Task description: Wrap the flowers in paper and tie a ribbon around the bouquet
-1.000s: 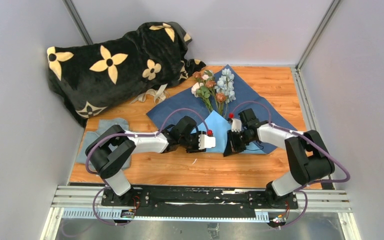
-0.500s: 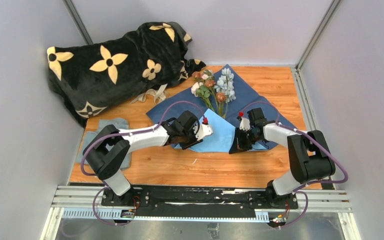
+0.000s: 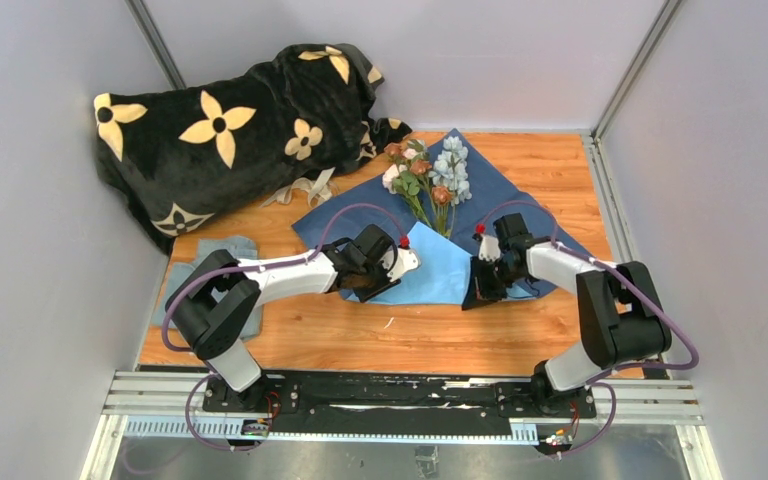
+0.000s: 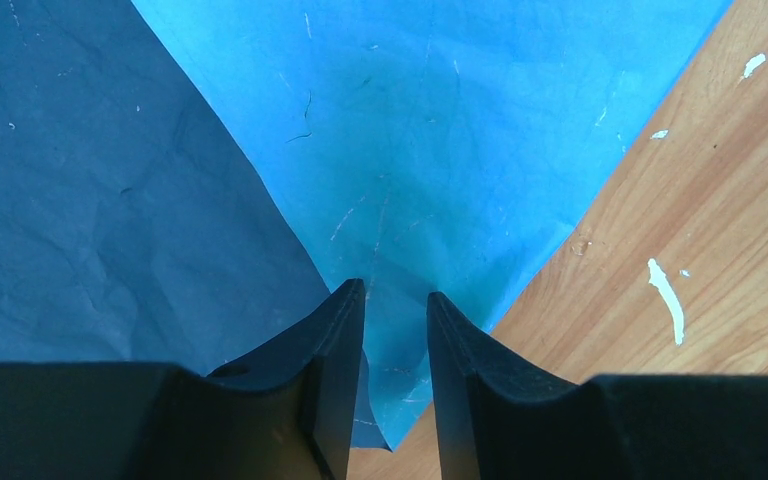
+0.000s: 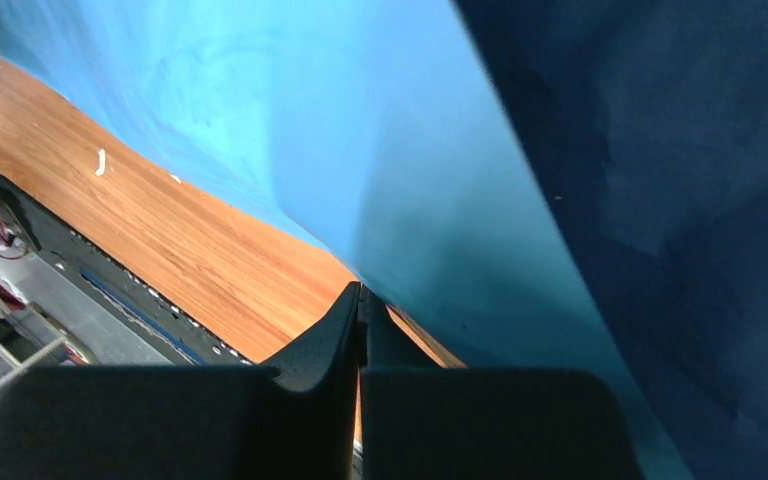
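Note:
The paper (image 3: pixel 505 190) lies dark side up on the wood. Its near corner is folded over as a light-blue flap (image 3: pixel 435 272). The flowers (image 3: pixel 425 175) rest on the paper, their stems running under the flap's point. My left gripper (image 3: pixel 370 288) hovers at the flap's left corner. In the left wrist view this left gripper (image 4: pixel 396 295) is open, the corner (image 4: pixel 400 360) lying in the gap, untouched. My right gripper (image 3: pixel 480 292) is near the middle of the flap's near edge. In its wrist view the right gripper (image 5: pixel 361 290) is shut, tips meeting on the flap's edge (image 5: pixel 290 200). The ribbon (image 3: pixel 305 188) lies by the blanket.
A black blanket (image 3: pixel 220 120) with cream flower prints fills the back left corner. A grey-blue cloth (image 3: pixel 232 250) lies at the left, partly under my left arm. Grey walls close in on three sides. The arms' rail (image 3: pixel 390 395) runs along the near edge.
My left gripper has moved slightly left at the flap's left corner and its jaws have narrowed. My right gripper has shifted right, and the flap now spreads wider.

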Tool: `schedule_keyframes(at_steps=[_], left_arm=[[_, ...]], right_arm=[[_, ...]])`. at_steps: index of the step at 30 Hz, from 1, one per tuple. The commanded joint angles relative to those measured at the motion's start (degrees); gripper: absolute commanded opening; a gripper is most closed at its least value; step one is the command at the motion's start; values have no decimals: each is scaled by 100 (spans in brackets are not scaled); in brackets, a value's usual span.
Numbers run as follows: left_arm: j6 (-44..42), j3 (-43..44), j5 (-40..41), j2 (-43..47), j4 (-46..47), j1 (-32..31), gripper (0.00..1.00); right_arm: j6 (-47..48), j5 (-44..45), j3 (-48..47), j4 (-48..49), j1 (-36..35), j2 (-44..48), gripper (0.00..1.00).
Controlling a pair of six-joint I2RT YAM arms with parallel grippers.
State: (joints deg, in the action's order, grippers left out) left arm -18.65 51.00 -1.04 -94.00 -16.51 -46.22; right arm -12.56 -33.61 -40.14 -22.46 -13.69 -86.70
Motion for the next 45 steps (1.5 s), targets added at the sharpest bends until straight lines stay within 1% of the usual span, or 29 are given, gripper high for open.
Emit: schedule_keyframes(at_steps=[1,3,6,7,8,9,11,13,15,21,25,27,34,37,40,42,45], left_arm=[[-140,-163,139,-70,-345,-8,38],[-183,-76,-63,-123,-363,-19,38],[-282,34,-84,-183,-345,-19,38],[-300,47,-44,-195,-344,-19,38],[-297,58,-28,-210,-341,-19,37],[-305,66,-20,-215,-340,-19,37],[-298,48,-18,-185,-321,-19,37],[-312,14,-12,-148,-287,-19,37],[-334,-14,-3,-130,-279,-19,37],[-423,-51,11,-110,-282,-19,30],[-467,-64,2,-93,-260,-19,29],[-480,-64,-2,-85,-257,-19,29],[-527,-110,18,-24,-212,-19,28],[-571,-139,25,9,-203,-19,28],[-603,-159,25,29,-183,-19,27],[-626,-169,32,54,-162,-19,27],[-669,-206,38,96,-141,-19,27]], right_arm=[[736,24,-682,-705,-656,174,0],[869,-420,-880,-482,-1059,186,0],[499,-892,-887,346,-1333,17,0],[358,-876,-873,570,-1318,-121,0],[251,-636,-888,651,-1269,-283,0],[171,-335,-917,640,-1151,-448,0],[33,-201,-858,646,-901,-706,0],[-85,-163,-680,647,-553,-732,0],[-95,-95,-461,578,-253,-562,0],[-282,444,356,347,658,198,0],[-428,573,806,308,1553,367,0],[-493,552,880,276,1862,392,0],[-626,1212,991,21,2518,884,0],[-676,1739,1035,-159,2778,1240,0],[-771,2177,1001,-265,2867,1523,0],[-774,2529,815,-449,2903,1665,0],[-643,2764,451,-718,2873,1949,0]])
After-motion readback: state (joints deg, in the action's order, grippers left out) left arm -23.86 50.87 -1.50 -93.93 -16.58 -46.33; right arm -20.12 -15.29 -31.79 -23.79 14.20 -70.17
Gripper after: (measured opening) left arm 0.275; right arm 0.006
